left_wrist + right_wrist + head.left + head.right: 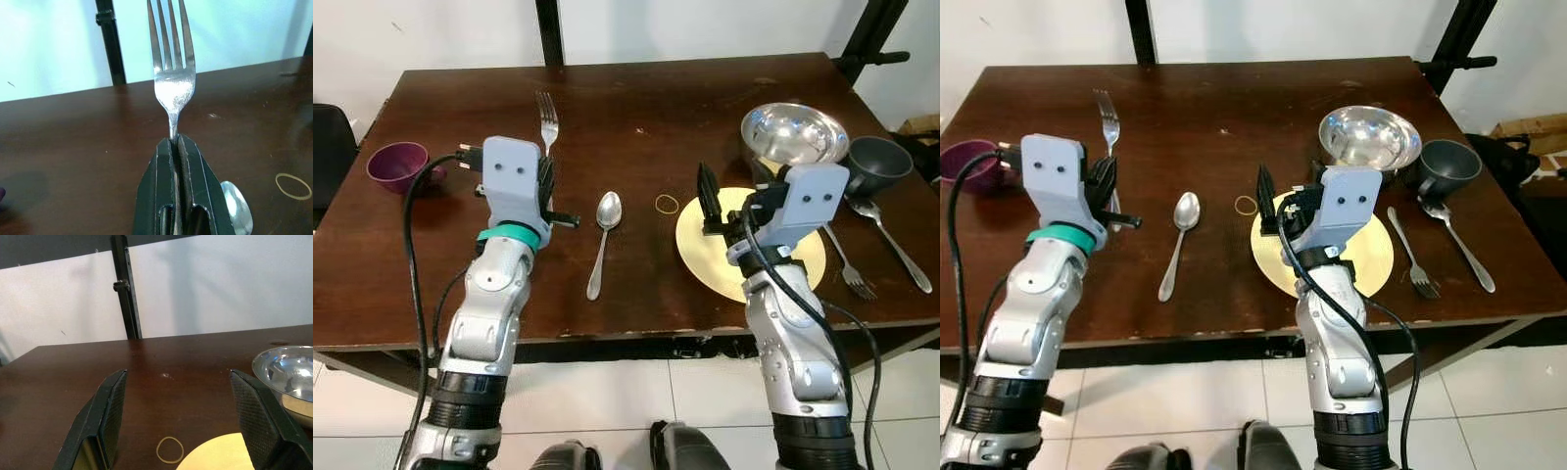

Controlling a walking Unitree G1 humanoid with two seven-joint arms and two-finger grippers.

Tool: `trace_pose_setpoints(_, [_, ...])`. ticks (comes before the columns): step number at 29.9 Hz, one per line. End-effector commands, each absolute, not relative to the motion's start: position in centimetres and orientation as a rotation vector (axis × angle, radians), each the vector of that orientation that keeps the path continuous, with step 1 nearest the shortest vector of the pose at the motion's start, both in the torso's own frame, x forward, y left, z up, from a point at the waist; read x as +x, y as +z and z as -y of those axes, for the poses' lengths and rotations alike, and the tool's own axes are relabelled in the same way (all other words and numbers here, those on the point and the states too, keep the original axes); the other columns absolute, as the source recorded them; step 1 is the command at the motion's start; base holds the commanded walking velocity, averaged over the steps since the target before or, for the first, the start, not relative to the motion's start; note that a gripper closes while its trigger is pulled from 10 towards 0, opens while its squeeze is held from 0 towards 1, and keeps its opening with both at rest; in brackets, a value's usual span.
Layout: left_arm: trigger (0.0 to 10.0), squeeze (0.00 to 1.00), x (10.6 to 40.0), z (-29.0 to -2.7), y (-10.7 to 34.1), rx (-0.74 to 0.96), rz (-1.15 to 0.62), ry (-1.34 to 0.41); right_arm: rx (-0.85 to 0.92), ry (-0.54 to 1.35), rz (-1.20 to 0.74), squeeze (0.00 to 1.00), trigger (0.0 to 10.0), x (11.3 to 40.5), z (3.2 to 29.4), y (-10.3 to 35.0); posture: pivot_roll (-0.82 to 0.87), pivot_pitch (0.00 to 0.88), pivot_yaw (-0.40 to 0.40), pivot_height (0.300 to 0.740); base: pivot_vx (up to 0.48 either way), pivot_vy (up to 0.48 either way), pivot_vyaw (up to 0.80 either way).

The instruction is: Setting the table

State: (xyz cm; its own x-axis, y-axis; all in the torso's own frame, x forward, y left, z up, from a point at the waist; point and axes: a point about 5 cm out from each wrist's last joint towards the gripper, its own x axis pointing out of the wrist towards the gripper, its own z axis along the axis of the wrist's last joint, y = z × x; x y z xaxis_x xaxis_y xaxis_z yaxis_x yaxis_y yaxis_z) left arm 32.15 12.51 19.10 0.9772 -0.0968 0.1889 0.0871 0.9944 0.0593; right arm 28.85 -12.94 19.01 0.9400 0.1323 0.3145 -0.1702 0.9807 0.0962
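My left gripper (546, 184) is shut on the handle of a silver fork (546, 116). The fork's tines point toward the table's far edge, and in the left wrist view the fork (172, 73) stands out beyond the closed fingers (195, 186). A spoon (604, 235) lies on the dark wooden table (636, 88) just right of that gripper. My right gripper (729, 206) hangs open over the left part of a yellow plate (703, 257), nothing between its fingers (110, 416). A second fork (849, 262) and spoon (891, 235) lie right of the plate.
A steel bowl (793, 132) and a dark grey mug (878, 162) stand behind the plate. A purple cup (399, 164) sits at the table's left edge. A rubber band (667, 204) lies between spoon and plate. A black chair (328, 147) stands at the left.
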Motion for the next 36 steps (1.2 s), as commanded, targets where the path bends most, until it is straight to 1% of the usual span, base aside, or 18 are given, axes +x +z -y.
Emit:
trace_pose_setpoints(1, [10.0,0.0,32.3,-12.7,18.9,0.07,0.185,-0.084,0.129,0.148,0.314,0.0,10.0,28.9,13.0,19.1,-0.11,0.021,0.085,0.74,0.0,0.0,0.0])
trace_pose_setpoints(5, [10.0,0.0,32.4,-13.1,18.9,0.108,0.175,-0.068,0.123,0.135,0.313,0.0,10.0,28.8,13.4,19.1,-0.11,0.021,0.088,0.74,0.0,0.0,0.0])
trace_pose_setpoints(10, [10.0,0.0,32.4,-13.2,18.7,0.115,0.168,-0.062,0.123,0.129,0.313,0.0,10.0,28.7,13.5,19.0,-0.1,0.02,0.086,0.74,0.0,0.0,0.0])
trace_pose_setpoints(19, [10.0,0.0,32.9,-12.2,18.7,0.085,0.167,-0.096,0.135,0.113,0.32,0.0,10.0,28.6,13.3,19.0,-0.11,0.018,0.096,0.74,0.0,0.0,0.0])
trace_pose_setpoints(36, [10.0,0.0,33.4,-11.7,18.7,0.099,0.162,-0.118,0.133,0.102,0.321,0.0,10.0,28.5,13.4,18.8,-0.11,0.013,0.102,0.74,0.0,0.0,0.0])
